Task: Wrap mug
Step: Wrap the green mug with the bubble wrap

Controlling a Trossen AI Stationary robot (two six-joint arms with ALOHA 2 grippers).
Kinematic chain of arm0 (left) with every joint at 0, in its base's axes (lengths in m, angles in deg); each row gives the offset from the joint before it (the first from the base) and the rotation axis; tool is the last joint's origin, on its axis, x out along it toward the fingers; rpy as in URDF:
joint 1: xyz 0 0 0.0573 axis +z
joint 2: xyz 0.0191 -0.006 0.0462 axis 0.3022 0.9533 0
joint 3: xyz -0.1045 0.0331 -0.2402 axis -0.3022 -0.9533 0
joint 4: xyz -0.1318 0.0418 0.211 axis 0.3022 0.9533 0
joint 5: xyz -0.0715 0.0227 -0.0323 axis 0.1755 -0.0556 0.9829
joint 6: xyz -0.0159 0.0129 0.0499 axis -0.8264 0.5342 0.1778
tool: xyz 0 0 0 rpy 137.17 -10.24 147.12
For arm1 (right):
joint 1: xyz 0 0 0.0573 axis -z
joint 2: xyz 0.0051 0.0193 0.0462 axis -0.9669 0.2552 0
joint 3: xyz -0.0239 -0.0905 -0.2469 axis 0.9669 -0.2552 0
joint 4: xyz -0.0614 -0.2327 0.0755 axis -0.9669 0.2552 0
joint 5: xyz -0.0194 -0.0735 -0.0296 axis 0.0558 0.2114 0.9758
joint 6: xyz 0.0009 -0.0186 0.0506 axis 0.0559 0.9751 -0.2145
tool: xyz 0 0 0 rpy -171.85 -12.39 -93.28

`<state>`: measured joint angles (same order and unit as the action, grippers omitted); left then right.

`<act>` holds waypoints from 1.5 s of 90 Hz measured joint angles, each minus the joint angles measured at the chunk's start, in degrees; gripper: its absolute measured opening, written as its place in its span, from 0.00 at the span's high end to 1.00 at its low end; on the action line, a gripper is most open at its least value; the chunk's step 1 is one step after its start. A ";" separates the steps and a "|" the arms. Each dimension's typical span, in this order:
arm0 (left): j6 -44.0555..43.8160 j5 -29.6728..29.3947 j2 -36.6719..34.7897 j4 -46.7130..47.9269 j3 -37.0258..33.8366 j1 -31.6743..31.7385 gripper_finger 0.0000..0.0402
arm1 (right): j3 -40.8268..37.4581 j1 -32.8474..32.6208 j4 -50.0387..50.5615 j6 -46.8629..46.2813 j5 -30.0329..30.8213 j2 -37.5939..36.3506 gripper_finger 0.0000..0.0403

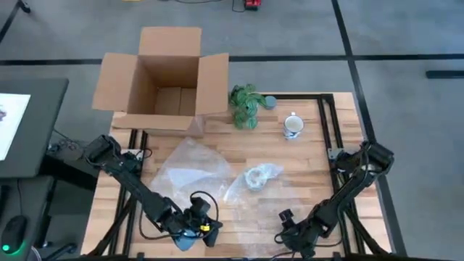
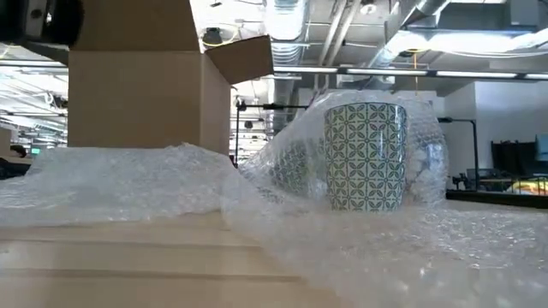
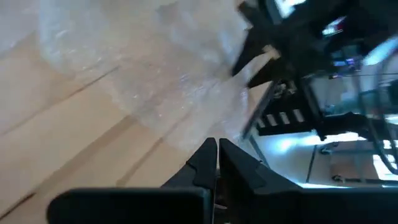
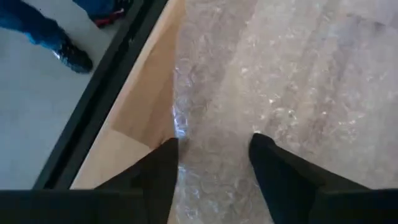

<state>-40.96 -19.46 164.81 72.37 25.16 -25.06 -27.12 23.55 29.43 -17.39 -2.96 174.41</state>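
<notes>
Two grippers sit low at the near edge of the table, each at the end of a dark arm that reaches in from its own side. The left gripper point(image 1: 197, 230) rests near the front edge, left of centre, and the left wrist view shows its fingers point(image 3: 208, 158) pressed together with nothing between them, pointing over bare wood towards the edge of a sheet of bubble wrap point(image 3: 180, 93). The right gripper point(image 1: 293, 233) lies at the front edge, right of centre; the right wrist view shows its fingers point(image 4: 163, 163) spread apart above the bubble wrap point(image 4: 280, 81), close to where the sheet meets the table edge, and holding nothing.

The bubble wrap point(image 1: 190, 168) spreads across the middle of the table point(image 1: 341, 123) in crumpled folds. A patterned mug point(image 2: 366, 156) stands upright near the table's centre with the wrap bunched up around it; from above it shows as a pale ring point(image 1: 255, 177) inside the plastic.

Farther back, a second white mug point(image 1: 293, 126) stands upright on bare wood, well apart from the wrap. Just to its left lies a leafy green plant point(image 1: 245, 106). An open cardboard box point(image 1: 164, 81) sits at the back left corner, its flaps folded outward. In the right wrist view, a person's shoe and trouser leg point(image 4: 59, 43) show on the floor beside the table.
</notes>
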 joint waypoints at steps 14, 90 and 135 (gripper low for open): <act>3.43 -0.30 0.00 4.57 4.26 1.09 1.00 | -0.14 0.40 1.20 -2.72 -0.49 -1.58 0.87; 9.00 -0.41 -0.03 19.96 12.53 2.44 1.00 | 10.95 14.86 13.91 -9.06 -0.88 -23.39 1.00; 10.48 -0.42 -0.02 19.83 12.53 2.56 1.00 | 14.34 33.06 23.76 -9.00 -0.79 -24.29 1.00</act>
<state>-30.48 -19.88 164.79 92.19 37.69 -22.50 -12.78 56.62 53.19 -26.39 -3.75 150.12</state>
